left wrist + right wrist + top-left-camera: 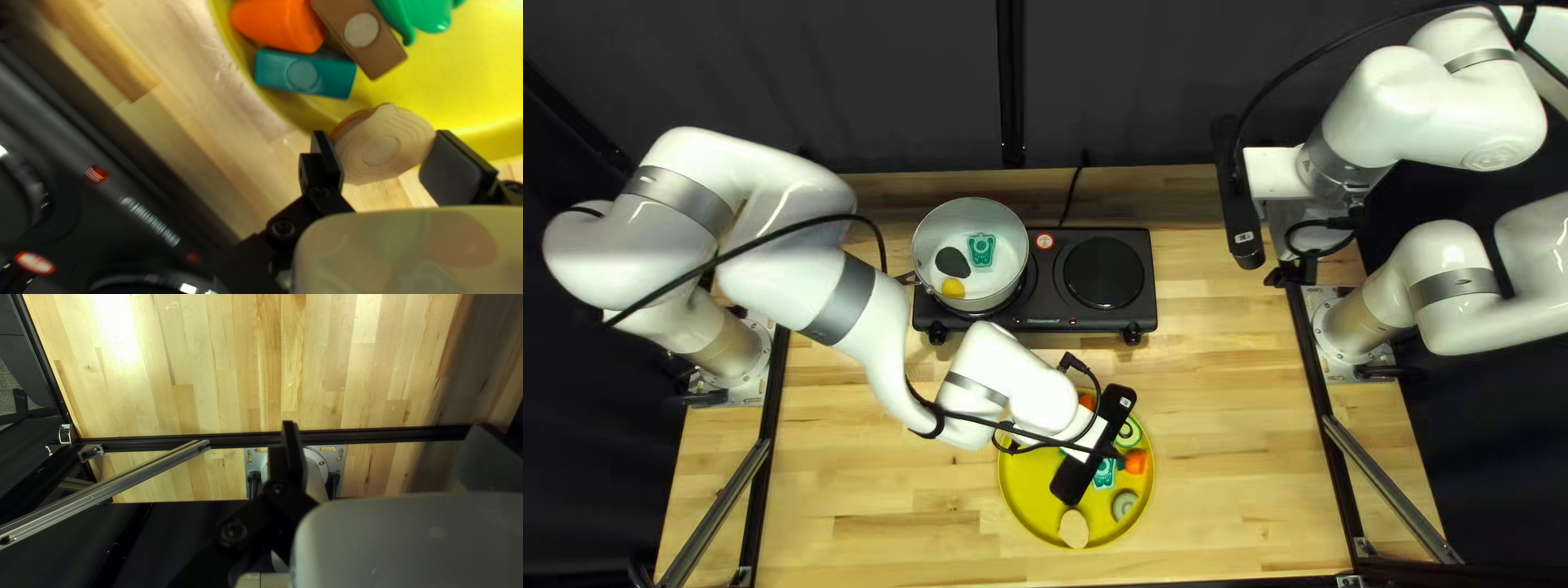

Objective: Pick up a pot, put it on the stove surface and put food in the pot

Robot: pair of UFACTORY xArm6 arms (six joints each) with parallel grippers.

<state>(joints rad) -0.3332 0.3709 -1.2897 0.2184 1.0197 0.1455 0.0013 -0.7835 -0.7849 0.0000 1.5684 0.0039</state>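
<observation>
In the top left view my left gripper (pixel 1093 446) hangs over the yellow plate (pixel 1027 488), its fingertips hidden there. The left wrist view shows my left gripper (pixel 385 163) shut on a pale ringed onion slice (pixel 381 144), at the edge of the yellow plate (pixel 463 87). The plate holds an orange piece (pixel 278 22), a teal block (pixel 305 73), a brown block (pixel 359 35) and green food. The pot (pixel 972 294) stands on the stove's (pixel 1051 308) left burner with several food pieces inside. My right gripper (pixel 1288 272) is raised at the right; its wrist view shows the right gripper (pixel 387 457) open and holding nothing.
The stove's bare right burner (pixel 1103 272) is beside the pot. A dark cable runs from the stove's back toward the curtain. Metal rails (pixel 1394 490) border the table's right side. Bare wood (pixel 1220 436) lies right of the plate.
</observation>
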